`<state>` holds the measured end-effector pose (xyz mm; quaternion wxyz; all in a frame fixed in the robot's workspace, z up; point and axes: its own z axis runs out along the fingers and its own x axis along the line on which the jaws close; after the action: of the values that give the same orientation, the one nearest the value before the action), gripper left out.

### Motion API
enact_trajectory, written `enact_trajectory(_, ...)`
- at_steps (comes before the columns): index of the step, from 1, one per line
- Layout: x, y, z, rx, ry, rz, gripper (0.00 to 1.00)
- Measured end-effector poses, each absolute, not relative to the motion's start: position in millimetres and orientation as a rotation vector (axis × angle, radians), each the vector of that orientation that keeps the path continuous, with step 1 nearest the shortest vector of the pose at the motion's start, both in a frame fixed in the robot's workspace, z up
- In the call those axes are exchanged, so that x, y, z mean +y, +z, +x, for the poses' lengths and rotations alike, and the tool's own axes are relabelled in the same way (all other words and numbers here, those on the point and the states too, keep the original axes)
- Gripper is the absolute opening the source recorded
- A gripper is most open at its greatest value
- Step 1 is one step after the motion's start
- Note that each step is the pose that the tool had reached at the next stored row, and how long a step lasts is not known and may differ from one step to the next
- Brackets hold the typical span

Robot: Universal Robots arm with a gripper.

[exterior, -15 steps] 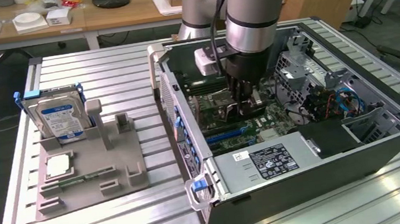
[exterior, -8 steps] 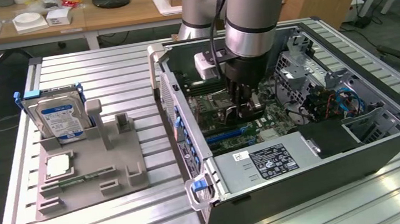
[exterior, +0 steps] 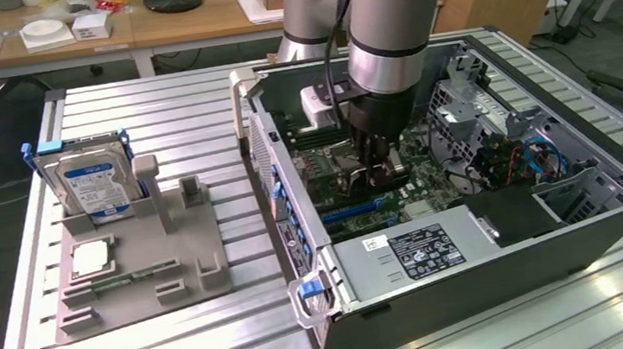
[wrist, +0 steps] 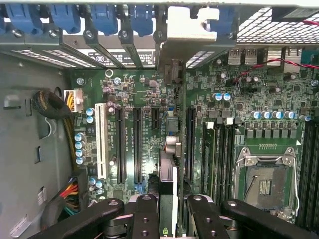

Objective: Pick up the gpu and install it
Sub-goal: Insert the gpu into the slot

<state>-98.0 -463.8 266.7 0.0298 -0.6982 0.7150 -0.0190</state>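
A: Where's the flat green circuit-board gpu [wrist: 168,179]?
B: Wrist view: edge-on, clamped in my black claw [wrist: 172,216] over green motherboard [wrist: 234,99] slots. Exterior view adds 1 silver blue-labelled hard drive [exterior: 90,182] outside the black case [exterior: 529,260].

Robot arm [exterior: 389,27] rises near the far edge of the bench [exterior: 143,114] and drops straight down, wrist vertical, tool [exterior: 383,165] pointing downward. Its two black fingers [wrist: 147,214] stand partly closed, gripping the gpu [wrist: 168,169] edge-on between them.
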Motion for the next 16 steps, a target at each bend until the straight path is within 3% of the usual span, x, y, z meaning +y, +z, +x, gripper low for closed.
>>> enact_trajectory(16,-464,252,-101,2.205,-0.059,-2.153,0.27)
